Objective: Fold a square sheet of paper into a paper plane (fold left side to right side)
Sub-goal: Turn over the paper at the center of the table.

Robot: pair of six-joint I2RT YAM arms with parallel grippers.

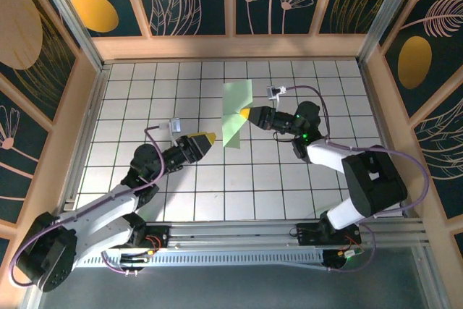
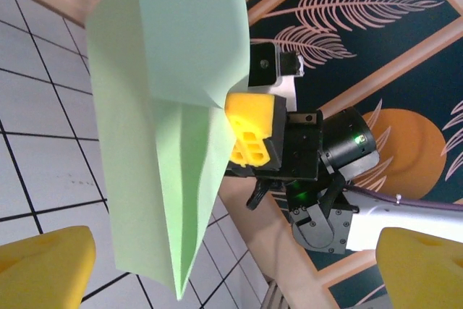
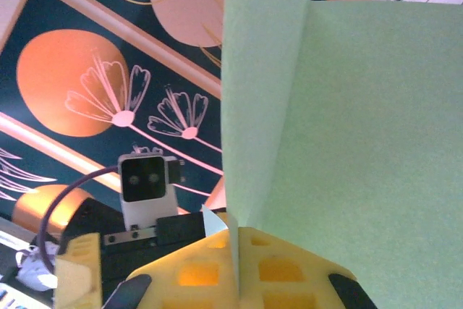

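The square sheet of paper is pale green and only partly folded, creased and bent where it is pinched. It hangs above the grid table. My right gripper [image 1: 246, 114] is shut on its crease from the right. In the right wrist view the paper [image 3: 347, 142] rises from between the closed yellow fingers [image 3: 289, 273]. In the left wrist view the paper [image 2: 166, 128] points downward, and the right gripper's fingers [image 2: 251, 129] pinch its edge. My left gripper [image 1: 210, 137] stands open just left of the paper's near tip, apart from it, with its pads [image 2: 43, 265] wide and nothing between them.
The white grid table [image 1: 173, 179] is ringed by a wooden wall [image 1: 231, 45] and patterned panels. A metal rail [image 1: 239, 236] runs along the near edge by the arm bases. The left wrist's camera [image 3: 145, 179] faces the right gripper closely.
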